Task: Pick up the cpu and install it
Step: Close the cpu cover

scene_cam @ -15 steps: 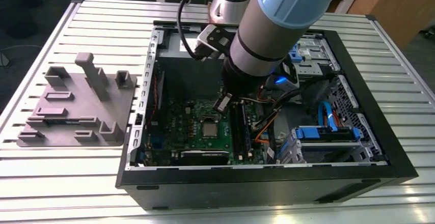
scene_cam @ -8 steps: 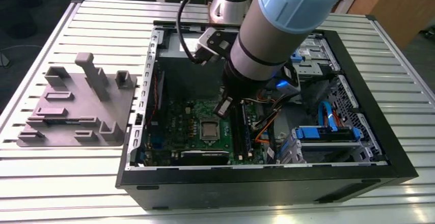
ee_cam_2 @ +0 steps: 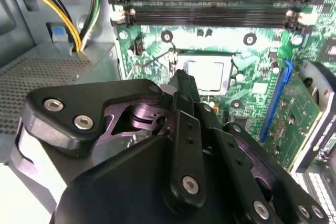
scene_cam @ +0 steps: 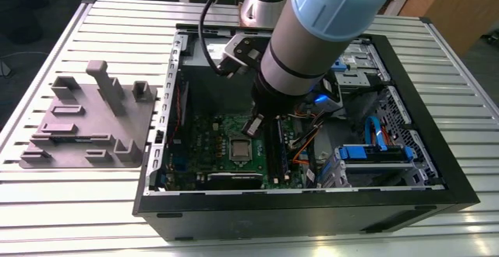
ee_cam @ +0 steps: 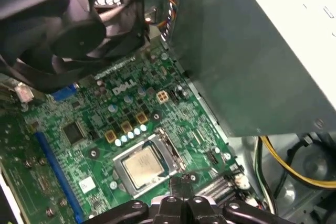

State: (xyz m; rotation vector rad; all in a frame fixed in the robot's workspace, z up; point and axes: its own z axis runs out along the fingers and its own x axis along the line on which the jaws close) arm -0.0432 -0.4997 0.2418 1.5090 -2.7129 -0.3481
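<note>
— Where is the cpu [ee_cam: 143, 165] seen?
— It is seen lying flat in the socket [ee_cam: 173, 156] on the green board [scene_cam: 210, 134], inside the case [scene_cam: 436, 169]. Its silver top is turned up. It is square, so no long side can be told.
— And the gripper [ee_cam_2: 181, 85]?
— It is held just beside the cpu, apart from it. Nothing is gripped. Its fingers are pressed together.
</note>
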